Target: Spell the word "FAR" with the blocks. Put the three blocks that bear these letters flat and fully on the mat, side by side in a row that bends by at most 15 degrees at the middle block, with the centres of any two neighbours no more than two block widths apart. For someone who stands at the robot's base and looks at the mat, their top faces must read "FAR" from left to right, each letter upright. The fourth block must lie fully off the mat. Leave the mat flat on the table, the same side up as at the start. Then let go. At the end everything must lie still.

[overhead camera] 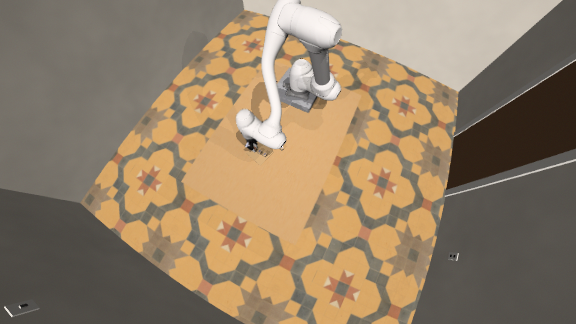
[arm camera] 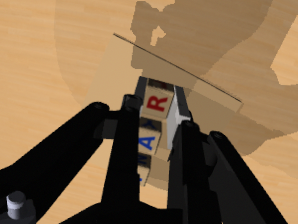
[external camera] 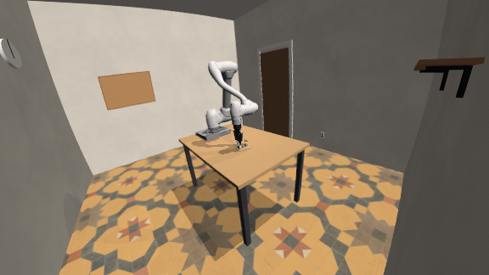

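Note:
My gripper (arm camera: 157,95) (external camera: 239,147) points down and is shut on the R block. The R block (arm camera: 157,102) has a red letter on top and sits between the fingertips. The A block (arm camera: 147,142), with a blue letter, stands close beside it in the wrist view. Past it a third block (arm camera: 145,176) shows only partly; its top letter is mostly hidden by a finger. The thin see-through mat (arm camera: 104,65) lies under the gripper area. Whether the R block touches the mat is hard to tell. The fourth block cannot be made out clearly.
The wooden table (overhead camera: 300,190) (external camera: 272,154) carries the arm's grey base plate (overhead camera: 304,104) (external camera: 208,135) at its back. The arm reaches over the mat and hides part of it in the top view. Arm shadows fall across the table and the mat.

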